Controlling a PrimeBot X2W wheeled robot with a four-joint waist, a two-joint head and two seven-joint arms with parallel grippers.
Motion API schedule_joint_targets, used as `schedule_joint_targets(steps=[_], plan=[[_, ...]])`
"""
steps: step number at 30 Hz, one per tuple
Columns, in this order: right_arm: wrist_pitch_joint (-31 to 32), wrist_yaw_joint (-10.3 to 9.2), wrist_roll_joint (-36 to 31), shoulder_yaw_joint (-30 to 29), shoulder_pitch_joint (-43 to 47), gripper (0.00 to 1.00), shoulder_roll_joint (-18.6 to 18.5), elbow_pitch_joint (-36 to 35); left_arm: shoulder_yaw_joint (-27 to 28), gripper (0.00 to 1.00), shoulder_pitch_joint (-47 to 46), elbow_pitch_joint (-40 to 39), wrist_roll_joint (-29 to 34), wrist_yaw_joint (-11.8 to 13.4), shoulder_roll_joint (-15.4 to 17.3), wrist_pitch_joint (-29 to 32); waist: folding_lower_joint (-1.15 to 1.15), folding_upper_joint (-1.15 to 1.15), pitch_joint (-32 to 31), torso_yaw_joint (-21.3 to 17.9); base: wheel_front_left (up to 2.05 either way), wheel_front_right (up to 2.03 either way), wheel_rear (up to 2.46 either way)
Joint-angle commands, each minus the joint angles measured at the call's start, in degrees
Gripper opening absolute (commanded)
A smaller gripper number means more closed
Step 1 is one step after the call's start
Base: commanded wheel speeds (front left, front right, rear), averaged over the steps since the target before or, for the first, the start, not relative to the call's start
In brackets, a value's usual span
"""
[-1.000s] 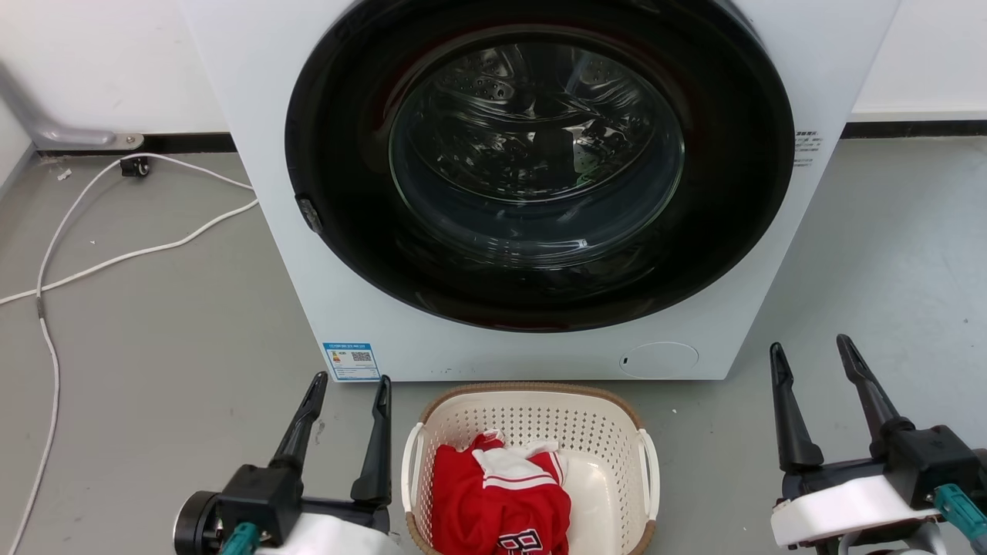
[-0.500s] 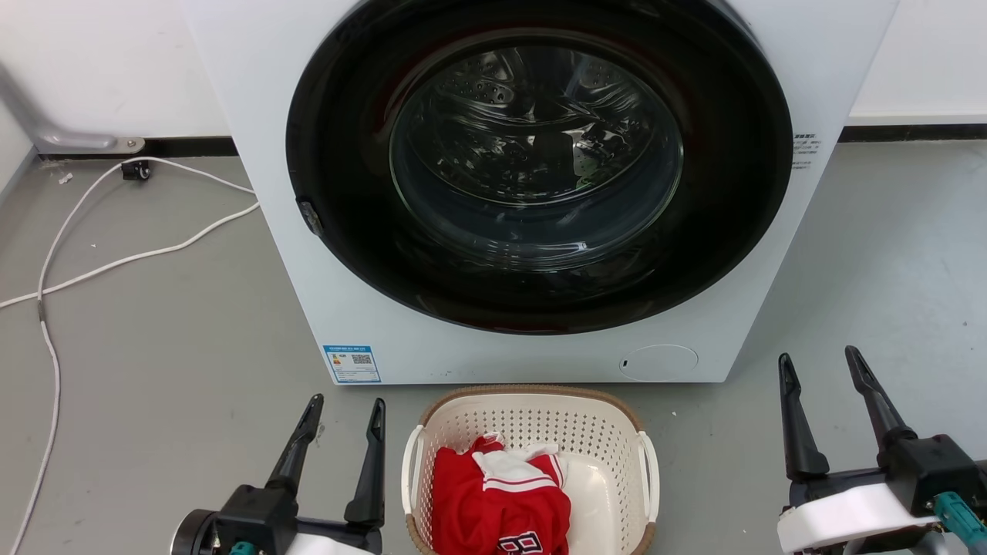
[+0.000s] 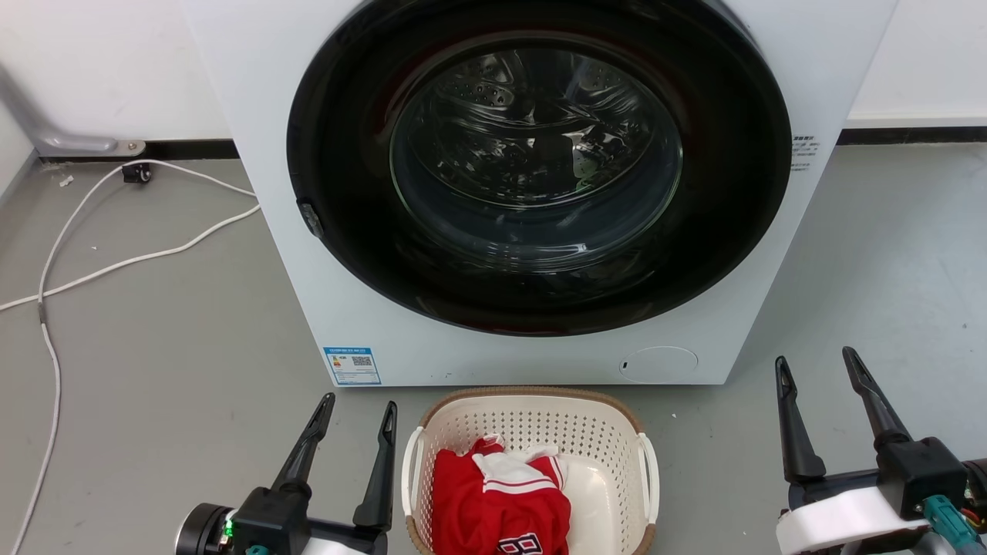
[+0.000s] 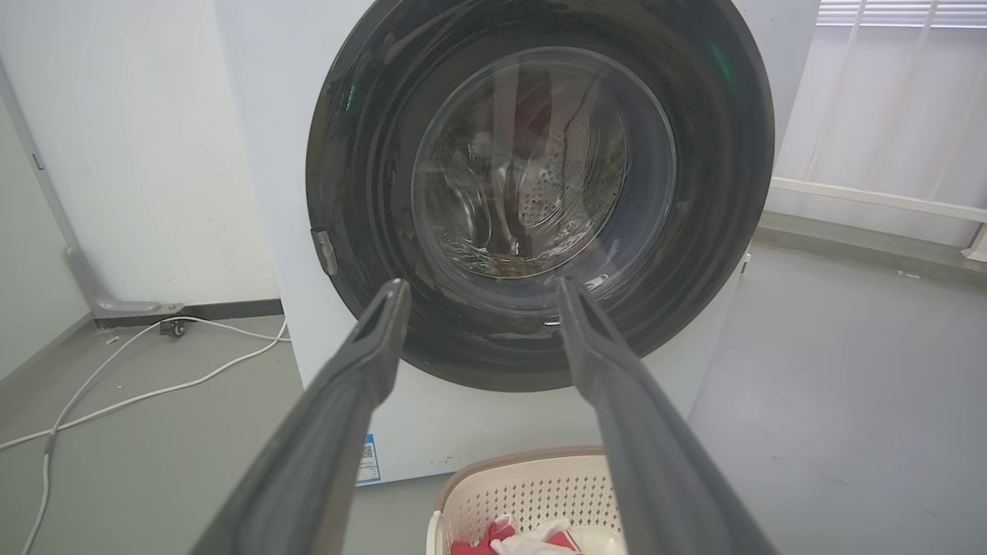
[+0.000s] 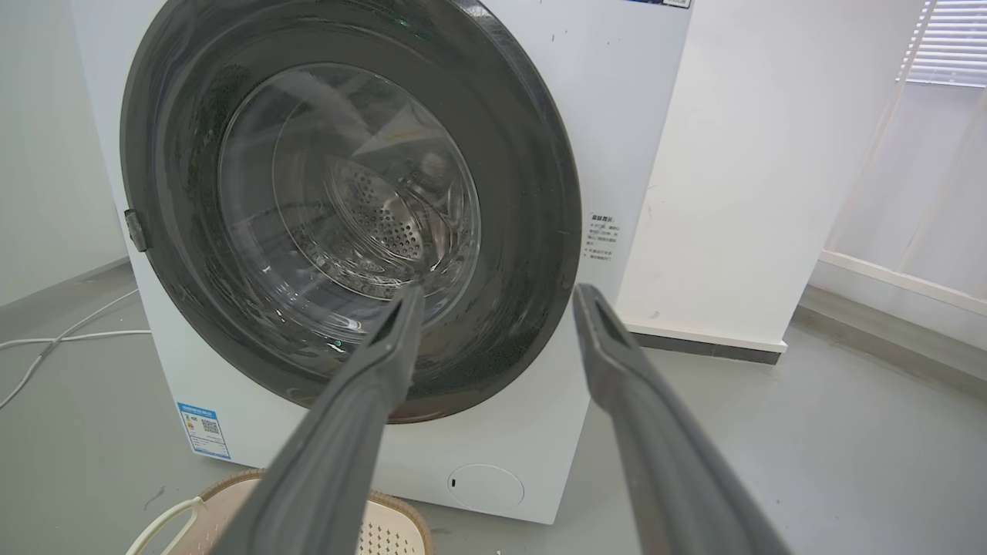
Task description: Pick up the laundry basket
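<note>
The laundry basket (image 3: pixel 532 424) is cream-white and perforated, with a brown woven rim and white side handles. It stands on the floor right in front of the washer, and a red and white garment (image 3: pixel 501 501) lies inside it. My left gripper (image 3: pixel 358 408) is open just left of the basket's left handle, touching nothing. My right gripper (image 3: pixel 817 366) is open well to the right of the basket, over bare floor. The basket's far rim (image 4: pixel 524 459) appears at the bottom of the left wrist view. The right wrist view catches its corner (image 5: pixel 393 524) at the lower left.
A white front-loading washer (image 3: pixel 532 193) with a shut dark round door fills the area behind the basket. White cables (image 3: pixel 116 262) trail across the grey floor at the left. A white wall and skirting (image 5: pixel 717 339) stand to the right of the washer.
The left gripper dipped and came back slightly right, closer to the basket's left handle. The right gripper sank a little. The basket has not moved.
</note>
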Motion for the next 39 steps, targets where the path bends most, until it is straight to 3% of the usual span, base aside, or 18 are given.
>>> schedule_joint_targets(steps=[1,18,30,39], plan=[[-0.12,-0.02,0.02,-0.05,0.11,1.0,-0.13,0.12,0.11,1.0,0.58,0.04,0.14,-0.07,-0.06,-0.16,0.0,0.0,-0.02,0.01,0.0,0.0,0.0],[-0.12,-0.02,-0.24,0.34,-0.83,1.0,-0.12,1.54,1.06,1.0,-0.23,0.89,-0.8,-0.47,-0.2,-0.16,0.0,0.0,2.88,-0.48,0.0,0.0,0.0],[0.73,-0.02,-2.84,-1.88,-11.07,1.0,-0.09,7.77,2.51,1.0,-10.47,7.05,-0.54,-1.14,0.02,-0.15,0.0,0.0,17.15,-0.48,0.0,0.0,0.0],[2.79,-0.02,-3.31,-0.82,-21.73,1.0,-0.09,15.04,2.04,1.0,-23.11,15.45,-2.21,-1.51,4.0,-0.15,0.0,0.0,28.75,-0.54,0.0,0.0,0.0]])
